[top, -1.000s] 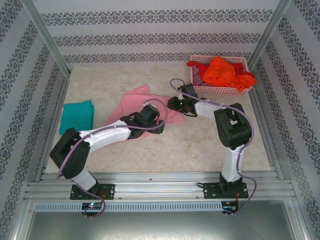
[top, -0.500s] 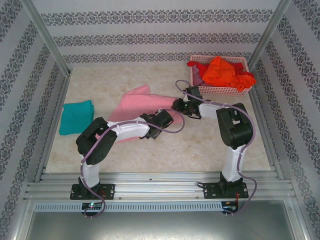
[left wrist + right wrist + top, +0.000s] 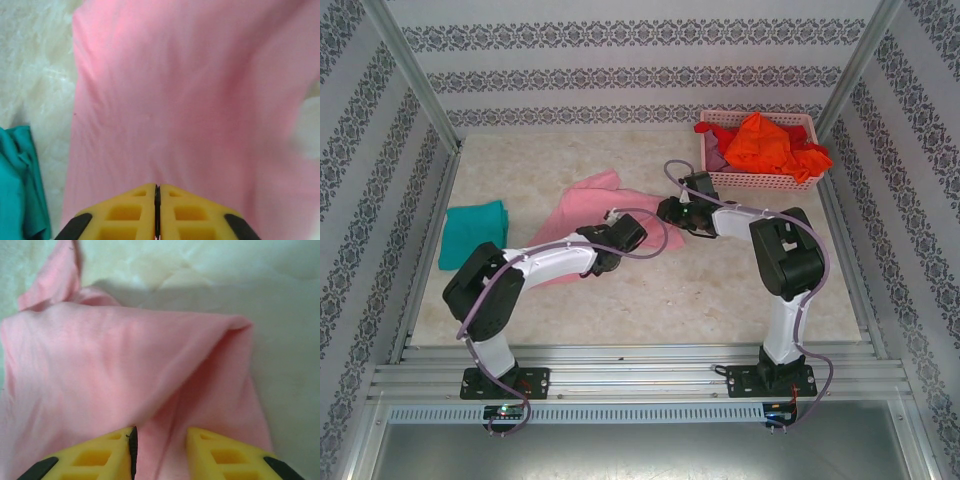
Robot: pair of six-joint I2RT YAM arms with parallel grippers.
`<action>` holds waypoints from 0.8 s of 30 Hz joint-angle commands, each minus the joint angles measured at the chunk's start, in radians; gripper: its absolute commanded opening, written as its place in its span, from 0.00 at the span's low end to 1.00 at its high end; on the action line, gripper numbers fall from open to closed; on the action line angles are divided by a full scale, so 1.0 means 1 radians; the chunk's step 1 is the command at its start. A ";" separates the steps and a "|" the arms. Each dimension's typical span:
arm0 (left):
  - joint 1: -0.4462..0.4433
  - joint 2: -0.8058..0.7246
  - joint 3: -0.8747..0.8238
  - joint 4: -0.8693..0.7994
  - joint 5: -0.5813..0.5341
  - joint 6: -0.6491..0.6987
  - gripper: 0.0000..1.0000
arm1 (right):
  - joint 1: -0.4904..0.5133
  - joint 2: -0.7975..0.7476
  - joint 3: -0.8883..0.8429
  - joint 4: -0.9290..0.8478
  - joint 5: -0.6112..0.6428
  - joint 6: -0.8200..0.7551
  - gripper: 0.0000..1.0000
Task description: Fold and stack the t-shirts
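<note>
Status: pink t-shirt [image 3: 582, 207] lies crumpled on the worktop [image 3: 720, 290]. Right claw [image 3: 160, 432] grips a fold of it; left claw [image 3: 156, 188] is nearly shut above it, empty. I judge both must draw apart evenly to spread it flat.

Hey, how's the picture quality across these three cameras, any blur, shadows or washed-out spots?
Top external view: sharp and evenly lit, only faint shadows on the table. Left wrist view: soft focus, the pink t-shirt shows hardly any weave, table corner washed out. Right wrist view: also soft, a darker shadow inside the shirt's fold, pale table nearly blown out.
</note>
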State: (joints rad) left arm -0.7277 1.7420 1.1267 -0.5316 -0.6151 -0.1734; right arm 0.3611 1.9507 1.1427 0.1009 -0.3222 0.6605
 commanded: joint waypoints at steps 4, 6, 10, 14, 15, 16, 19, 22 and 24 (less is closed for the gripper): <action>0.055 -0.123 -0.036 -0.014 -0.006 -0.030 0.03 | 0.030 -0.064 -0.022 0.057 0.019 0.049 0.31; 0.066 -0.145 -0.039 0.004 -0.001 -0.021 0.01 | 0.041 -0.051 -0.023 0.055 0.012 0.060 0.31; 0.077 -0.160 -0.041 0.033 0.050 -0.010 0.01 | 0.047 -0.044 -0.043 0.044 0.044 0.106 0.33; 0.076 -0.187 -0.075 0.107 0.157 -0.026 0.42 | 0.041 -0.024 -0.047 0.047 0.031 0.137 0.33; 0.076 -0.198 -0.091 0.137 0.193 -0.030 0.48 | 0.041 -0.015 -0.038 0.041 0.016 0.139 0.33; 0.076 -0.207 -0.105 0.159 0.222 -0.037 0.51 | 0.041 -0.006 -0.030 0.037 0.004 0.139 0.33; 0.071 -0.207 -0.141 0.249 0.337 -0.040 0.61 | 0.043 0.023 -0.018 0.036 -0.014 0.146 0.32; 0.043 -0.147 -0.132 0.290 0.373 -0.030 0.65 | 0.039 0.045 -0.015 0.045 -0.022 0.158 0.30; 0.020 -0.094 -0.102 0.285 0.354 -0.023 0.66 | 0.038 0.047 -0.014 0.052 -0.025 0.162 0.30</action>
State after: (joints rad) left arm -0.6773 1.5917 0.9981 -0.3119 -0.3096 -0.1993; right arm 0.4015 1.9804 1.1042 0.1421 -0.3244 0.7990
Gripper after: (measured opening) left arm 0.662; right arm 0.302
